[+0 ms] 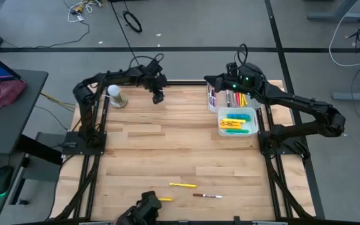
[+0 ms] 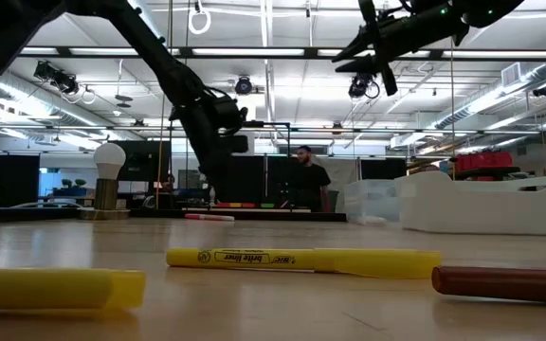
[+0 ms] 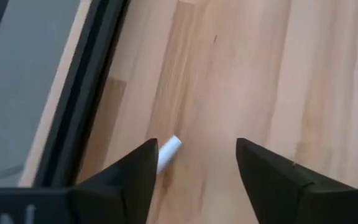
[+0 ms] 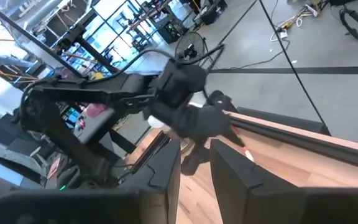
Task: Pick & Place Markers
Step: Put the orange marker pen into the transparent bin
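Left gripper (image 3: 194,163): spread wide, held above the far table edge over a thin white-barrelled marker (image 3: 168,149).
Handling: judged light, stiff, rollable; best gripped mid-barrel.
Right gripper (image 4: 194,163): nearly closed, nothing held.

bins (image 1: 237,122) right rear, holding markers (image 1: 233,122) | three loose markers (image 1: 183,185) front centre | light bulb on a stand seemingly left rear

Bright even ceiling light, soft shadows, blurred foreground markers (image 2: 301,259).
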Tool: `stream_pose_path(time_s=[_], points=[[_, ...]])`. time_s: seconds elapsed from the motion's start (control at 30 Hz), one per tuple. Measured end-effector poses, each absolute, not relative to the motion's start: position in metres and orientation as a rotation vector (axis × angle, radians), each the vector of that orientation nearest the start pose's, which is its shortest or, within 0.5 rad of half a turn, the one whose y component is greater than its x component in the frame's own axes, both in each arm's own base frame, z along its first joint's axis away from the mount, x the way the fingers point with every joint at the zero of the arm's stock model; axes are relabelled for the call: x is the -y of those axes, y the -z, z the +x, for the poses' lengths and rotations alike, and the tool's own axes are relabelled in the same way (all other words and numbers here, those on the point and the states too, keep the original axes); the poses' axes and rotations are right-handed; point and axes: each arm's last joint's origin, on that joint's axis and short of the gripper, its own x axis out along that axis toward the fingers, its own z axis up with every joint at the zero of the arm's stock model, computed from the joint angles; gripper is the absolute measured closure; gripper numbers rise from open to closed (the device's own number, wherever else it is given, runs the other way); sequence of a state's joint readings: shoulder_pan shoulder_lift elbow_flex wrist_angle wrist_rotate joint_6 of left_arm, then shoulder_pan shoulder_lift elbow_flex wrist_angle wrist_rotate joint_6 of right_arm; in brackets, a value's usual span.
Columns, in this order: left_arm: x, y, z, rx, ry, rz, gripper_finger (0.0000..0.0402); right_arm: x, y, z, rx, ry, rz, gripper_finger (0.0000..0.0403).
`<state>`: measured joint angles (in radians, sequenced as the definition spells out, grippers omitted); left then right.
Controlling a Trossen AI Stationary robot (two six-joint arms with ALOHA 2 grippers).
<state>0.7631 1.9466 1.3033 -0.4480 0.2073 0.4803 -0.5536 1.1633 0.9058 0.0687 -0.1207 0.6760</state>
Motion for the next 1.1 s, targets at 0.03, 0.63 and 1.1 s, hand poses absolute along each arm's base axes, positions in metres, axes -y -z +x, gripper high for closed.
stream_pose_path(time_s=[0.03,0.63,1.1], points=[[-0.27,-0.163,0.29,-1.061,-0.231,-0.054,0.0171,0.134,-0.323,0.226,-0.029,0.473,0.727,0.0317],[-0.292,-0.127,0.264,-1.283,-0.151,-0.011,0.0235,0.131,-0.323,0.227,-0.043,0.461,0.711,0.0317],[-0.278,-0.122,0.274,-1.311,-0.125,-0.034,0.0376,0.131,-0.322,0.227,-0.055,0.462,0.682,0.0317]])
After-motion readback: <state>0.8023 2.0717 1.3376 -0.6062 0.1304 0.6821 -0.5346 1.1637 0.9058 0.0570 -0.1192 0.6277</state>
